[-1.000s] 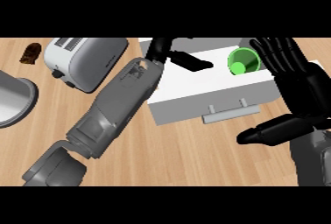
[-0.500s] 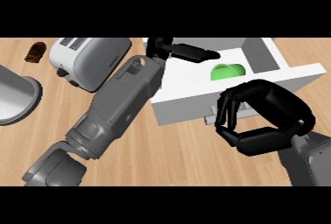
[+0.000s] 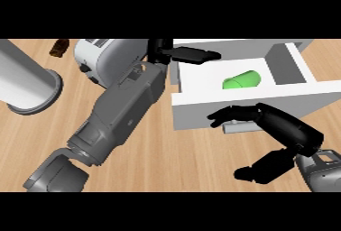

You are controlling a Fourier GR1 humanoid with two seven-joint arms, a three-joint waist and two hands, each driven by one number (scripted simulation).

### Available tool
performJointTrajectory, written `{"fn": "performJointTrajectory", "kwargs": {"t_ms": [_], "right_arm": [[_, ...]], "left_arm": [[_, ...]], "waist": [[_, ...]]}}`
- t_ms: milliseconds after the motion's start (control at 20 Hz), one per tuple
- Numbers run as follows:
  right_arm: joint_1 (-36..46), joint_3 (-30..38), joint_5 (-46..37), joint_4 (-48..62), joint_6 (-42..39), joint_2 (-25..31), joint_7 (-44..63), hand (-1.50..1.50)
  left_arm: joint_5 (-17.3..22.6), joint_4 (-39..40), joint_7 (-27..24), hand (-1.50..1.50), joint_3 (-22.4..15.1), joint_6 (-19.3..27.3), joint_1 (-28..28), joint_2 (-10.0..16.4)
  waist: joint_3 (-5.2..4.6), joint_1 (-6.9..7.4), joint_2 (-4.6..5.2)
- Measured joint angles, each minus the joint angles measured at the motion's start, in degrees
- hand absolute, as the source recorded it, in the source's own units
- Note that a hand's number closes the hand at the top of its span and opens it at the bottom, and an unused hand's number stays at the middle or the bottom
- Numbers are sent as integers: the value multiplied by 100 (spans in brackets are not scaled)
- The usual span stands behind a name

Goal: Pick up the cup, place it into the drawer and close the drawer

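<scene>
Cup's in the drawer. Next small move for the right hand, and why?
Likely push the drawer front inward with the right hand: the green cup already lies on its side inside the open drawer, and that hand's fingers sit at the front panel by the handle.

Count: 1 green cup (image 3: 241, 80), 1 white drawer (image 3: 253, 101). 1 toaster (image 3: 106, 56), 1 grey cylinder (image 3: 26, 85), 1 small brown item (image 3: 60, 47).

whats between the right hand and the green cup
In the head view, the drawer's front wall stands between the right hand and the cup, which lies inside the drawer.
</scene>
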State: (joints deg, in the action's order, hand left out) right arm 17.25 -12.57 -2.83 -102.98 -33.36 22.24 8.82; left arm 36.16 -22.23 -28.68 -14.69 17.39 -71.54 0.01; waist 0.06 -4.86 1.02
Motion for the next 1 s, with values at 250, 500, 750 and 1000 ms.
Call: {"fn": "performJointTrajectory", "kwargs": {"t_ms": [250, 500, 750, 1000], "right_arm": [[-95, -417, -1258, 864, 561, -145, -481, -150], [224, -728, -2083, 2349, 945, -306, -1073, 150], [886, -698, -2589, 4114, 1446, -559, -1702, 150], [1701, -258, -2637, 5533, 1837, -591, -2539, 150]], "left_arm": [[163, -174, -185, -150, 30, -109, 220, 12], [203, -457, -286, -150, 92, -302, 572, 67], [228, -743, -329, -150, 147, -591, 985, 340], [250, -1120, -255, -150, 128, -807, 1394, 528]], "waist": [[0, 308, -30], [1, 600, -47], [4, 806, -32], [8, 1003, -25]]}}
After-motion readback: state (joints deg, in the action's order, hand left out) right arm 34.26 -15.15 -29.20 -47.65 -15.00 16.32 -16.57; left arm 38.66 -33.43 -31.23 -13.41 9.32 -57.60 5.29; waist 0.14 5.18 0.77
